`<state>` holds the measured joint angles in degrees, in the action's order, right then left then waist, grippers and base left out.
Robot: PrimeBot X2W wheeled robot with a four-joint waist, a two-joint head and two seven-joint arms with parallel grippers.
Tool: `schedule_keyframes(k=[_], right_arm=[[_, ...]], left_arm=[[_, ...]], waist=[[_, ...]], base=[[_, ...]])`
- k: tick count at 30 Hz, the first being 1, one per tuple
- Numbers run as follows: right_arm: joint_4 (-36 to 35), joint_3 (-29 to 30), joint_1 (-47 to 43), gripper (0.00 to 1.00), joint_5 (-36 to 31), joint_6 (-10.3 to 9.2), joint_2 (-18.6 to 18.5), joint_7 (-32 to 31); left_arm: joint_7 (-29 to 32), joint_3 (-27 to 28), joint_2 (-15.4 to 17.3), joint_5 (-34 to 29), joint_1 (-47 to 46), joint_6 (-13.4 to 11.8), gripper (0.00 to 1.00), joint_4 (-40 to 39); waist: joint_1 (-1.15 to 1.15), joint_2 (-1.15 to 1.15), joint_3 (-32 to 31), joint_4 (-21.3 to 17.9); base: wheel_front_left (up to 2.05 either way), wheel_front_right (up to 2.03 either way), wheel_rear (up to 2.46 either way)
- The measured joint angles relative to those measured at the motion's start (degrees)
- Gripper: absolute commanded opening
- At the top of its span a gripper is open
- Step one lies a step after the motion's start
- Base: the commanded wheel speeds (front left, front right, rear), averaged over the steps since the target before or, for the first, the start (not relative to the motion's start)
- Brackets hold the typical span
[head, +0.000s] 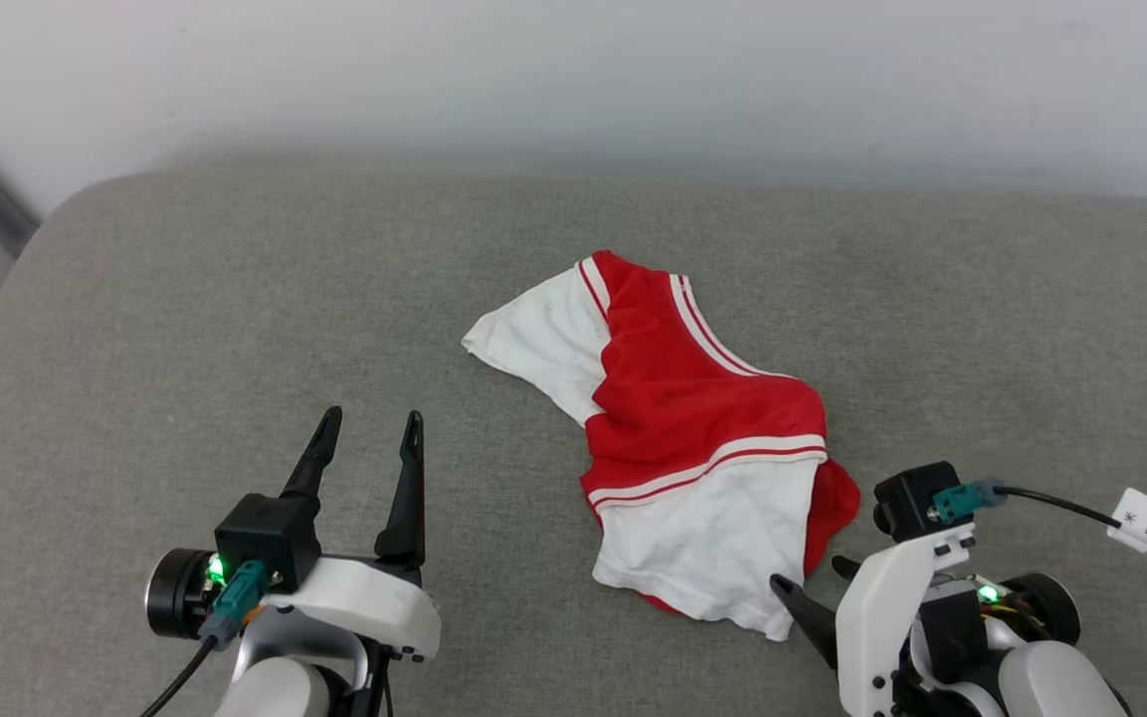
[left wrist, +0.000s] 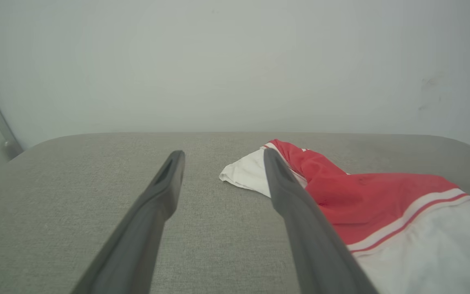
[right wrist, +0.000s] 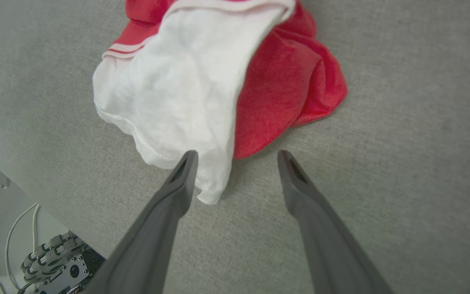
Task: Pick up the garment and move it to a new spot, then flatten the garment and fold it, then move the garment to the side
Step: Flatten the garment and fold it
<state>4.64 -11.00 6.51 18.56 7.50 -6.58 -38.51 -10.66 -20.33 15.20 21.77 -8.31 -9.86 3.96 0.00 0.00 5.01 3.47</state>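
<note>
Head view shows crumpled garment (head: 693,438) and asterisk-marked cable tag (head: 1134,518).

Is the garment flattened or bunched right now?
Bunched: the garment lies crumpled on the grey surface, white cloth overlapping red folds.

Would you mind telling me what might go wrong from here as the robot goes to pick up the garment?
1. The right gripper is open at the near white corner of the garment, one finger over cloth, the other over the bare grey surface; closing may pinch only a thin edge that slips out.
2. The garment lies crumpled in layers, so a one-corner lift could leave it bunched.
3. The left gripper is open and apart from it, so it may give no support.
</note>
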Motion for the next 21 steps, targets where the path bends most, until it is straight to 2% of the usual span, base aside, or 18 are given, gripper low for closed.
schedule_keyframes(k=[6,7,8,9,16,21], right_arm=[[3.38,-3.33,1.63,1.0,3.63,0.0,-0.6,-2.5],[3.78,-3.54,1.74,0.49,4.15,0.0,-0.6,-3.02],[3.91,-3.74,1.74,0.27,4.71,0.0,-0.63,-3.3],[3.81,-3.96,1.77,0.0,4.76,0.0,-0.7,-3.24],[-1.86,-3.78,3.28,0.0,5.89,0.0,-3.63,-1.82],[-6.95,0.62,4.94,0.0,4.45,0.0,-5.97,-0.82]], left_arm=[[-0.81,-0.08,-0.73,0.1,-1.5,0.23,1.0,1.0],[-0.97,-0.08,-0.74,0.1,-1.5,0.21,1.0,1.16],[-1.13,-0.03,-0.76,0.13,-1.5,0.2,1.0,1.3],[-1.2,0.02,-0.76,0.14,-1.5,0.19,1.0,1.44],[-1.89,0.27,-0.75,0.58,-1.24,-0.32,1.0,2.27],[-2.14,0.4,-0.78,0.77,-0.92,-0.44,1.0,2.47]], waist=[[0.0,0.0,2.2,2.07],[0.0,0.0,2.39,2.23],[0.0,0.0,2.51,2.31],[0.0,0.0,2.51,2.29],[0.0,0.0,1.42,0.87],[0.0,0.0,0.45,-0.8]], base=[[0.0,0.0,0.0],[0.0,0.0,0.0],[0.0,0.0,0.0],[0.0,0.0,0.0],[0.0,0.0,0.0],[0.0,0.0,0.0]])
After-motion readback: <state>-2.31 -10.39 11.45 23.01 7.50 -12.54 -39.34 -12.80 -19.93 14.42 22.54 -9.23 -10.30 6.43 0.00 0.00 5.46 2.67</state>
